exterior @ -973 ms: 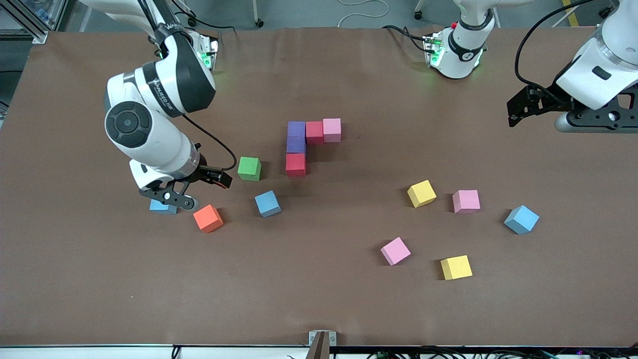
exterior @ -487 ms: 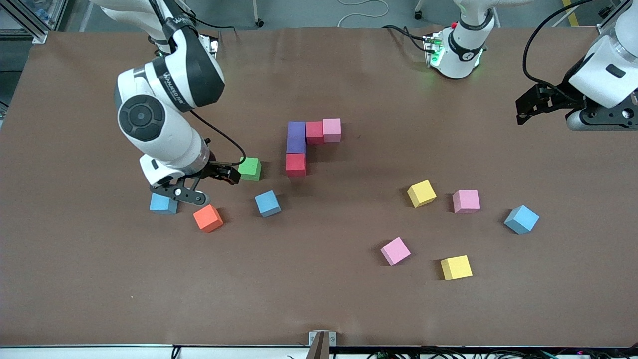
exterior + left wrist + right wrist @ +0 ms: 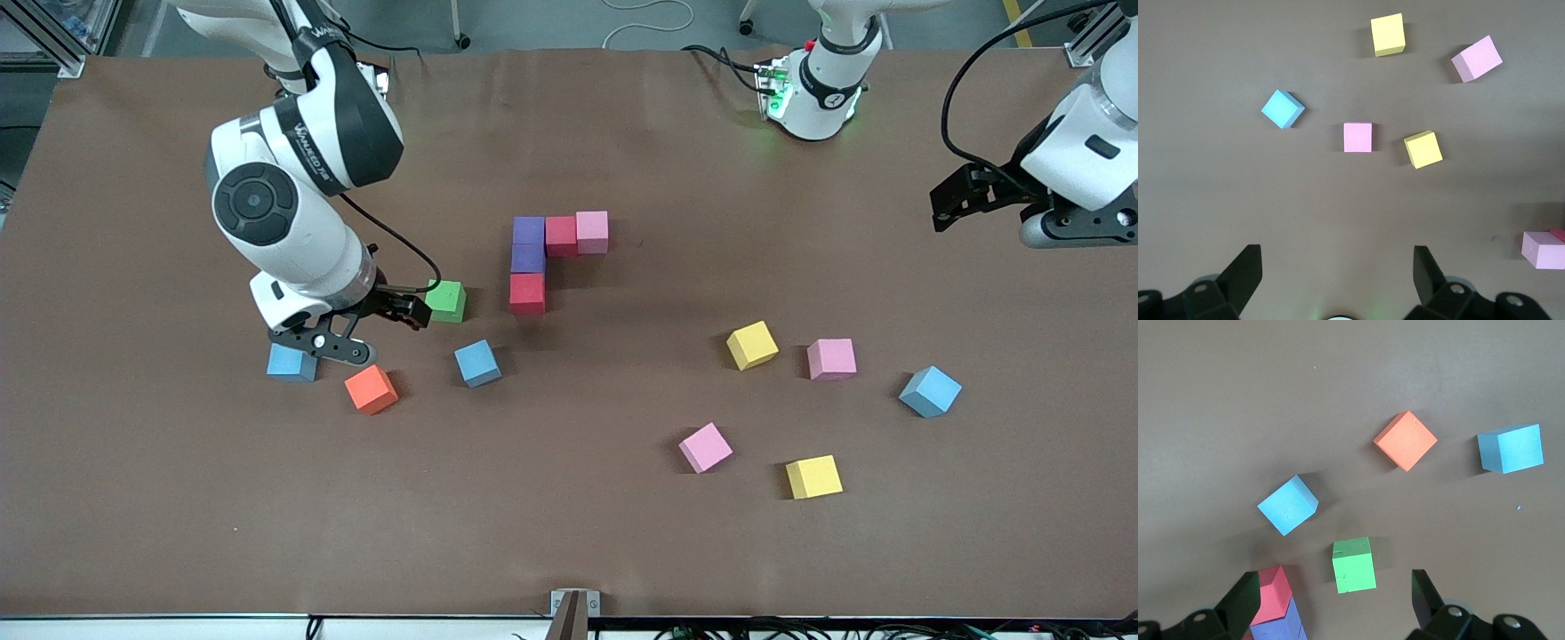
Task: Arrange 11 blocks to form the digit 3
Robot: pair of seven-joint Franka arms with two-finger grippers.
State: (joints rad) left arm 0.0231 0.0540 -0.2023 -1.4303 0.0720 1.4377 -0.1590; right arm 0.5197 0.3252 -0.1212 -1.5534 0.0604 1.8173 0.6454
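Note:
Five blocks stand joined mid-table: a purple [image 3: 528, 229], a red [image 3: 561, 236] and a pink [image 3: 592, 232] in a row, with a second purple [image 3: 528, 259] and a second red [image 3: 527, 293] running nearer the camera. An orange block [image 3: 371, 389] lies loose toward the right arm's end. Two yellow [image 3: 752, 345] [image 3: 813, 476], two pink [image 3: 831, 358] [image 3: 705, 447] and a light blue [image 3: 930, 391] lie scattered toward the left arm's end. My right gripper [image 3: 1335, 583] hangs open and empty over the green cube [image 3: 1354, 565]. My left gripper [image 3: 1337, 255] hangs open, empty, over bare table.
The green cube [image 3: 445, 300] sits beside the joined blocks. Two darker blue cubes [image 3: 477, 363] [image 3: 291, 363] flank the orange block. The brown table's front strip [image 3: 533, 551] holds nothing. Cables and both arm bases line the edge farthest from the camera.
My right arm has barely moved, staying by the green cube. My left arm has drifted farther toward its own end of the table. No block moved.

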